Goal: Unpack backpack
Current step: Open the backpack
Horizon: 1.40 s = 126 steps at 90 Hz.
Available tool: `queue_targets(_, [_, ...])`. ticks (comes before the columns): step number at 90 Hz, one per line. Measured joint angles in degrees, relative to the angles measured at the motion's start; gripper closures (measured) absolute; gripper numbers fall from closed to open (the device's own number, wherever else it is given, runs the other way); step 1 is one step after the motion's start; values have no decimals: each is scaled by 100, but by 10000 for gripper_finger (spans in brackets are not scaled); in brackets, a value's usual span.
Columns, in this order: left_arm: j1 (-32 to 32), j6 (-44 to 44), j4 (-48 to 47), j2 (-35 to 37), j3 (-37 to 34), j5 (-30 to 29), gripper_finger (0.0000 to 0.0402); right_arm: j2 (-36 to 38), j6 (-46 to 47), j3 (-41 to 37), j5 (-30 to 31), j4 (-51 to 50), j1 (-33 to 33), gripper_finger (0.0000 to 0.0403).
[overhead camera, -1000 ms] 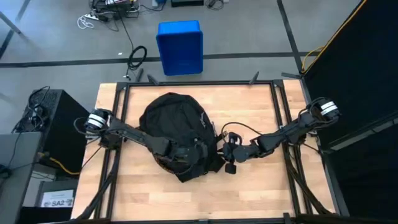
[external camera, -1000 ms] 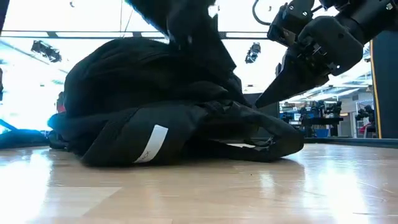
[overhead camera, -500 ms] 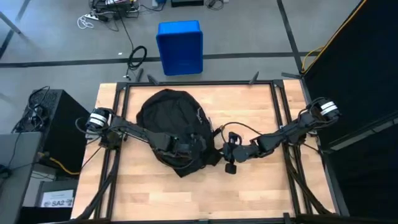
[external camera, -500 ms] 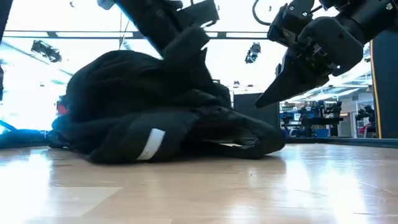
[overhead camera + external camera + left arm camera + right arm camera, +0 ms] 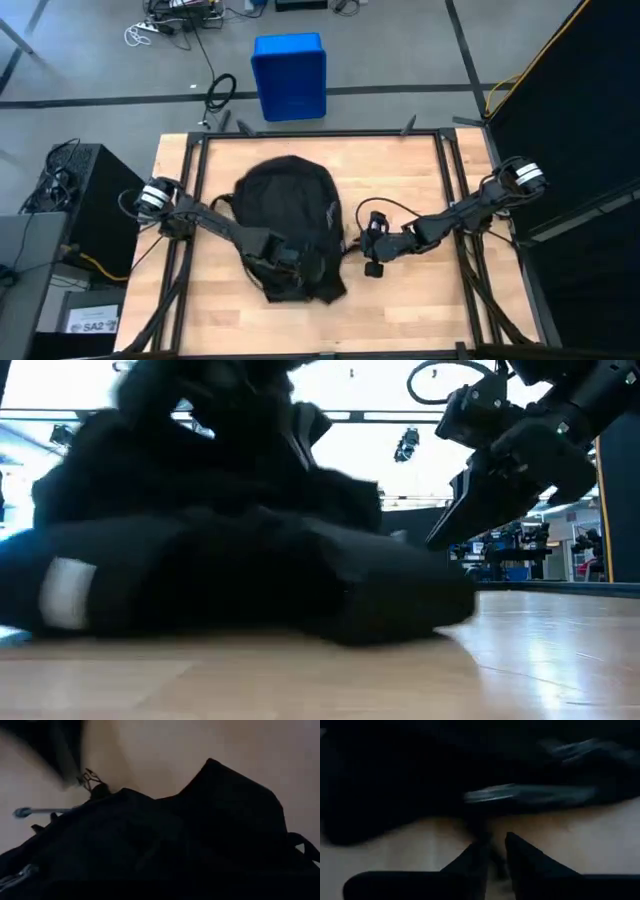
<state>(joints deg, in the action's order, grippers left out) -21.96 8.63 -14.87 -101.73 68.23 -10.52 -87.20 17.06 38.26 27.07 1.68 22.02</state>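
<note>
Broadly, the light wooden table [image 5: 400, 290] fills the middle of the high view, framed by dark rails. On it, left of centre, lies the large black soft fabric backpack [image 5: 290, 205], rounded top toward the far edge and its loose lower end toward the near edge; in the low view it is a dark blurred mass [image 5: 220, 550] with a pale patch at one end. The left gripper [image 5: 285, 262] is sunk into the backpack's near end, and whether its jaws are spread or pinching fabric cannot be told. The right gripper [image 5: 372, 262] hangs just beside the backpack's right edge, joined to it by a thin black strap, its two dark fingers [image 5: 520, 857] drawn close with a narrow gap between, pinching that strap.
</note>
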Motion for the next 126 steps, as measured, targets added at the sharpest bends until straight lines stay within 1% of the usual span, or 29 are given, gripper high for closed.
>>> queue_targets(12, [-220,-11,56,0,0,-169,401,0,-24,-2,36,-25,38,361])
queue_targets(22, [-259,-152,47,0,0,-310,401,65,-158,-2,32,-27,134,345])
queue_targets(31, [-257,-274,40,0,0,-343,402,159,-262,-2,34,-56,240,321])
queue_targets(40, [-257,-289,39,0,0,-387,401,203,-368,-2,29,-185,298,288])
queue_targets(53, [-255,-289,30,0,0,-424,401,205,-373,-2,58,-209,264,242])
queue_targets(65, [-253,-290,51,0,0,-430,401,205,-280,-2,221,-355,93,219])
queue_targets(85, [-253,-291,32,0,0,-431,401,205,-598,-2,110,-347,-15,215])
queue_targets(102, [-253,-310,33,0,0,-431,401,205,-810,-2,-303,46,-15,224])
queue_targets(126, [-253,-328,32,0,0,-428,401,205,-978,-2,-317,165,-48,225])
